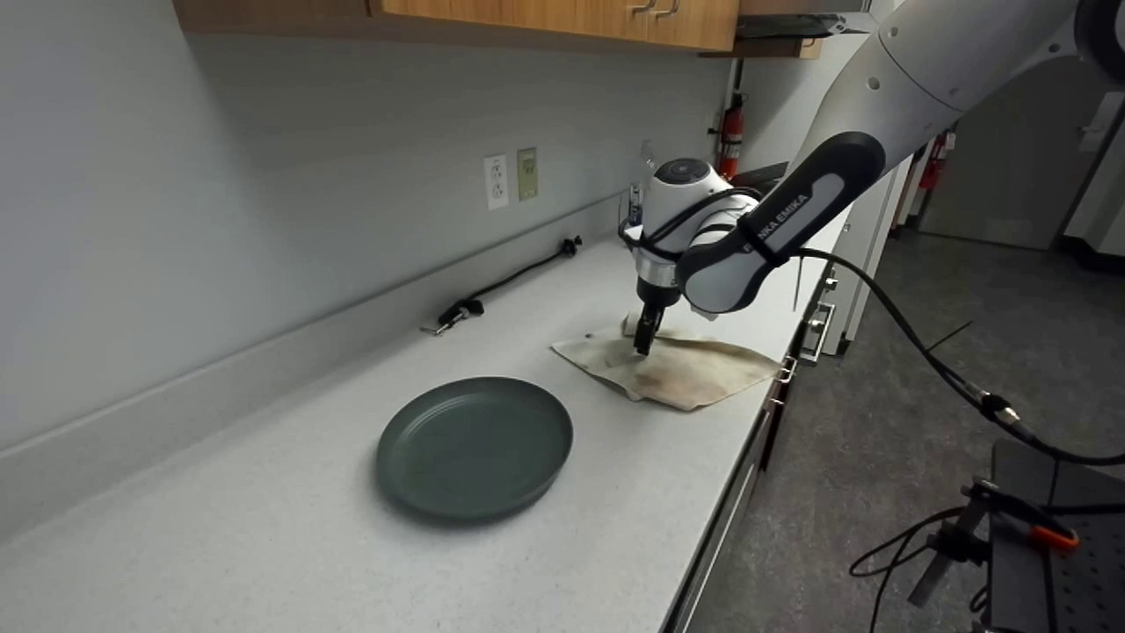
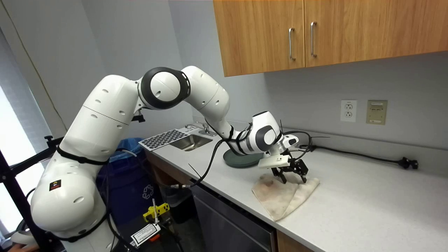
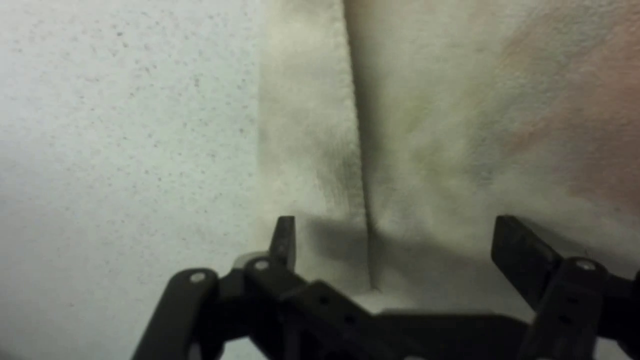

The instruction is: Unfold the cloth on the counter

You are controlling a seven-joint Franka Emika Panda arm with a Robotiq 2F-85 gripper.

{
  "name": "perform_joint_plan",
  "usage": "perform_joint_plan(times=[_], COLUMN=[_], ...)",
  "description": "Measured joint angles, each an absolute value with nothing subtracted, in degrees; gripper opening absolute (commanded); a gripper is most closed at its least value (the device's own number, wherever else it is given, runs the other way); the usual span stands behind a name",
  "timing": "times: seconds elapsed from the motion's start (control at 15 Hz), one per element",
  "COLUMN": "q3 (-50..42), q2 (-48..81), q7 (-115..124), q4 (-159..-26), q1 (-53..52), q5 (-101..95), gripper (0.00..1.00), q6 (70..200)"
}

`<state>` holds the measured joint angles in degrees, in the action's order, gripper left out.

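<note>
The cream-beige cloth [image 1: 703, 365] lies on the white counter [image 1: 615, 527], with one corner at the front edge. It also shows in an exterior view [image 2: 274, 196], stained and with a folded strip along one side. In the wrist view the cloth [image 3: 450, 120] has a narrow flap [image 3: 310, 110] folded over, its hem edge lying on top of the rest. My gripper [image 3: 395, 222] is open and points down over the cloth, fingers on either side of the hem edge. It is low over the cloth in both exterior views [image 1: 644, 347] [image 2: 294, 181]. I cannot tell whether the fingertips touch it.
A round dark grey-green plate [image 1: 475, 448] stands near the cloth, partly behind the arm in an exterior view [image 2: 241, 159]. A black cable with clamp ends [image 1: 518, 274] lies along the backsplash [image 1: 264, 352]. A sink [image 2: 190, 142] is at the counter's far end.
</note>
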<state>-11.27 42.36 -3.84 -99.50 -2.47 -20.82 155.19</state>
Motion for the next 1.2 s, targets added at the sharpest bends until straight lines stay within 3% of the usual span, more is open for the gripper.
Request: perform_joint_plan(times=[1.2], q3=[-20.03], q2=[45.73], q7=[0.66], q4=[-99.31], q1=[-8.00], q5=[-29.17], gripper=[1.00], q6=[159.06])
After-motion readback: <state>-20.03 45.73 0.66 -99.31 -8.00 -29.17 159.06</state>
